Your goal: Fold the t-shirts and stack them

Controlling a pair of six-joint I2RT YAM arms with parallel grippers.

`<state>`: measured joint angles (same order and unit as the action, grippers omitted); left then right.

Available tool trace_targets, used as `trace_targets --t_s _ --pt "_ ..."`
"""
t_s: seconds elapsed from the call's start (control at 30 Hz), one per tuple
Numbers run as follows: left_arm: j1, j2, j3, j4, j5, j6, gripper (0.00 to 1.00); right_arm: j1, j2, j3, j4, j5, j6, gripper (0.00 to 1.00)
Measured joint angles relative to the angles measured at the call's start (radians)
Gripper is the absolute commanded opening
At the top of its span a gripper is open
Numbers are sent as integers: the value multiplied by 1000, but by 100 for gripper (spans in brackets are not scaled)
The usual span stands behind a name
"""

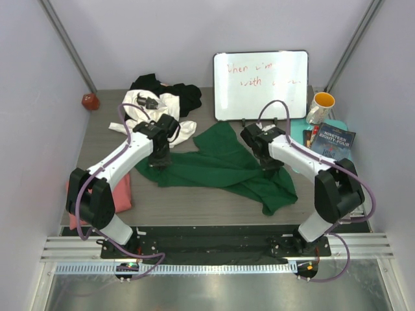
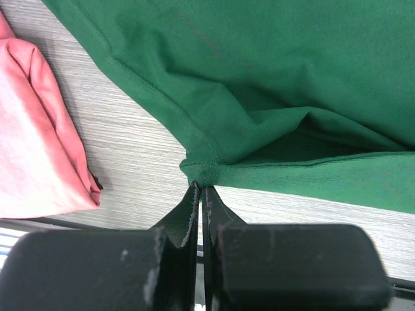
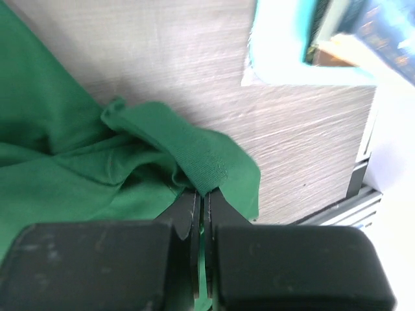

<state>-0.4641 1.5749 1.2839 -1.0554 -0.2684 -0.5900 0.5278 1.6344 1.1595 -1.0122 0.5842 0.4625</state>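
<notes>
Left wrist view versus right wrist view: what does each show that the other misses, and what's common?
Only the left wrist view shows the salmon pink t-shirt, at its left edge. Only the right wrist view shows the teal mat corner with a blurred book on it. Both show the table and the dark green t-shirt, with the left gripper and the right gripper each shut on a fold of it.

A robotics lab test cell: plain white panel walls (image 1: 162,39) enclose a grey wood-grain table (image 1: 188,206). Aluminium rails (image 1: 71,248) and a black base plate (image 1: 220,243) sit at six o'clock, and a handwritten whiteboard (image 1: 260,84) leans at one o'clock.
</notes>
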Motion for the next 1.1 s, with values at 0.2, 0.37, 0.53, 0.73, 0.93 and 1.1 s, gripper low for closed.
trace_targets --t_s 0.2,0.37,0.53,0.73,0.93,1.1 --pt "3 0 2 -1 -5 0 0 0 -93 101 -29 51 7 1" --pt "16 -5 16 -6 -25 -4 0 0 -153 172 -47 108 7 1" --pt "33 -34 45 -16 -51 -5 0 0 -212 211 -56 167 8 1" --pt "37 -47 61 -18 -57 -5 0 0 -238 211 -60 183 3 1" --pt "37 -47 61 -19 -60 -5 0 0 -236 180 -34 140 -9 1" --pt "42 -47 61 -19 -64 -5 0 0 -239 169 -1 86 -29 1"
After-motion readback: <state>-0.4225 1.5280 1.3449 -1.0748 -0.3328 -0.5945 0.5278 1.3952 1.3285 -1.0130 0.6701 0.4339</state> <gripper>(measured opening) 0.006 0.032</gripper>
